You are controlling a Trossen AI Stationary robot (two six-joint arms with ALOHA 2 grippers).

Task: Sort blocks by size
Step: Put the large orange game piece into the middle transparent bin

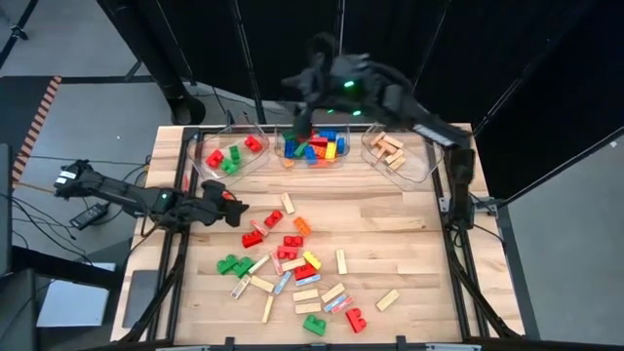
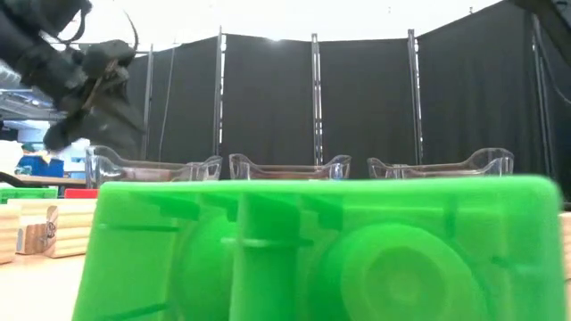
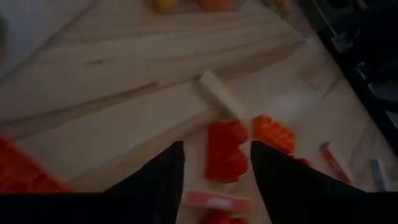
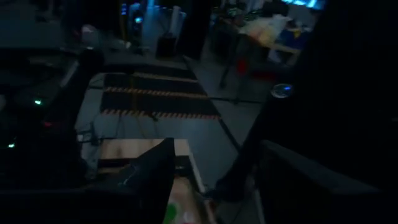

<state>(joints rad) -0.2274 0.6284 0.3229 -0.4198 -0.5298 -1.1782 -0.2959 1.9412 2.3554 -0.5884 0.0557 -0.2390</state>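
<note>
A: Where is the red studded plastic brick [image 3: 226, 151]?

B: On the pale wooden counter [image 1: 390, 224], just ahead of the left pincer [image 3: 216, 163], its long axis running along the gap between the two dark fingers, which stand apart above and short of it without a grip I can confirm. An orange studded brick [image 3: 273, 132] sits just beside it, a tan wooden bar [image 3: 219, 94] beyond.

A: And the right pincer [image 1: 300, 127]?

B: Over the middle clear plastic bin [image 1: 314, 149] at the far edge, well apart; I cannot tell its state. The left arm is nearer. Black curtains [image 2: 357, 98] back the room.
</note>
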